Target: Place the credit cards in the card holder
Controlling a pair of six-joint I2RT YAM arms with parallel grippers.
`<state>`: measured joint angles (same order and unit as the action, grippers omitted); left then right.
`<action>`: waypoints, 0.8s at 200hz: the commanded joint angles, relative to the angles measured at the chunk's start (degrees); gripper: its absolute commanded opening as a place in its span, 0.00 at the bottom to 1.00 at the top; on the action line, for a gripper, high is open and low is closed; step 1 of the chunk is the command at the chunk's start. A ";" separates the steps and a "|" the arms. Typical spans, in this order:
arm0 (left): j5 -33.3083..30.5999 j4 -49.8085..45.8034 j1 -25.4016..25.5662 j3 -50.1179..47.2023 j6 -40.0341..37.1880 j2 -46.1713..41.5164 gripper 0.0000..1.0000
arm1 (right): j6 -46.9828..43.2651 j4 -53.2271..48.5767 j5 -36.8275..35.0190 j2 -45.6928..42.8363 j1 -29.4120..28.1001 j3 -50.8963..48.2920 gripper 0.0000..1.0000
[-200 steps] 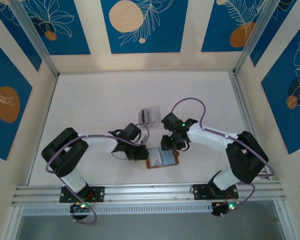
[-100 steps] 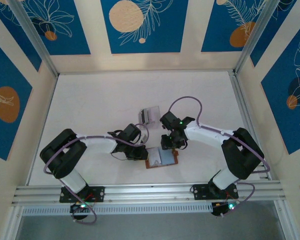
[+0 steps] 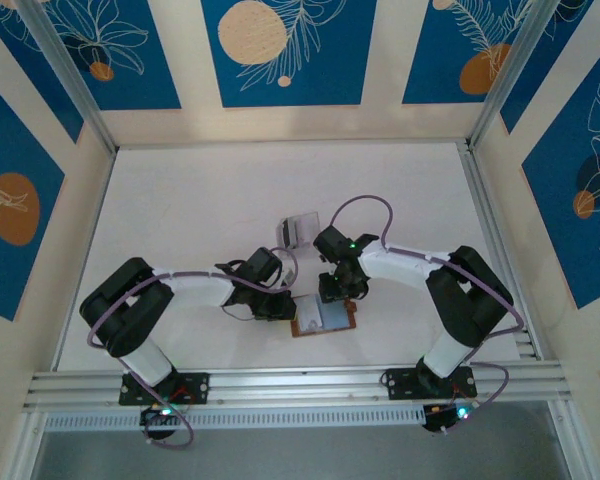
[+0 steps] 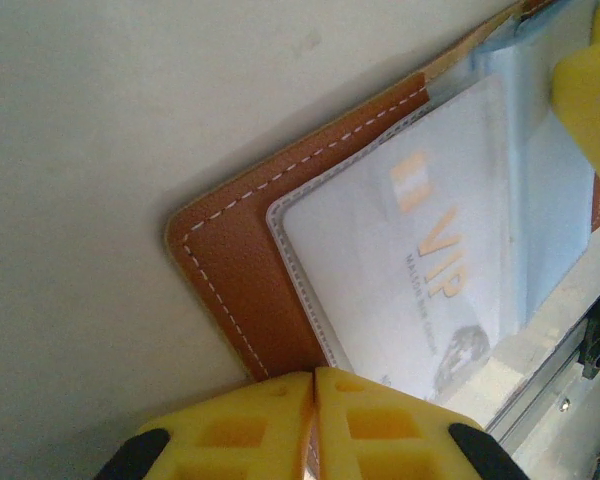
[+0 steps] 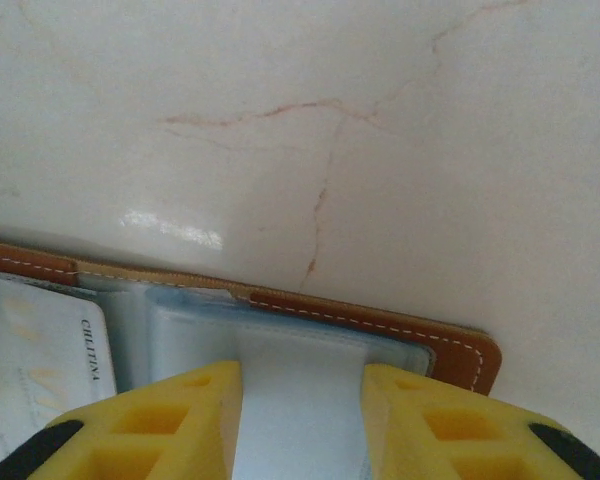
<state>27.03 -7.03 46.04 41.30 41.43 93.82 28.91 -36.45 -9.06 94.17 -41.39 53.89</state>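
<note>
Under my right gripper [image 5: 302, 385], part open and empty, lies the card holder [image 5: 460, 355]; left gripper [image 4: 315, 385] pinches its edge.

open: far white tabletop [image 3: 200, 190] | blocked: clear slotted plastic stand [image 3: 301, 230] behind brown leather wallet [image 3: 325, 317], left gripper [image 3: 284, 308] and right gripper [image 3: 337, 292] flanking it

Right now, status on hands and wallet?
Left hand shut on wallet edge. Right hand open and empty over wallet pocket. Clear stand behind, apart.
</note>
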 commanded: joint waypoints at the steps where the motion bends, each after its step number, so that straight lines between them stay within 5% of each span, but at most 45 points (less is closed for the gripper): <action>1: -4.34 -3.91 0.25 -0.82 -1.52 2.29 0.12 | 0.95 -0.06 -0.93 2.48 -1.02 -0.97 0.39; 47: -4.61 -4.55 0.04 -0.78 -2.10 1.70 0.12 | 4.02 -1.80 -1.38 4.70 -3.02 -1.12 0.30; 113: -4.45 -4.44 -0.56 -1.56 -3.36 0.97 0.12 | 5.03 -3.82 -1.57 4.16 -3.88 0.24 0.00; 160: -4.42 -4.24 -0.56 -1.82 -4.38 1.63 0.12 | 5.74 -8.41 -4.63 1.09 -3.95 3.94 0.00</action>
<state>27.05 -7.05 45.91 41.30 38.85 93.80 33.45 -38.94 -12.21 95.81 -44.64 56.16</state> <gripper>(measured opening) 0.118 0.064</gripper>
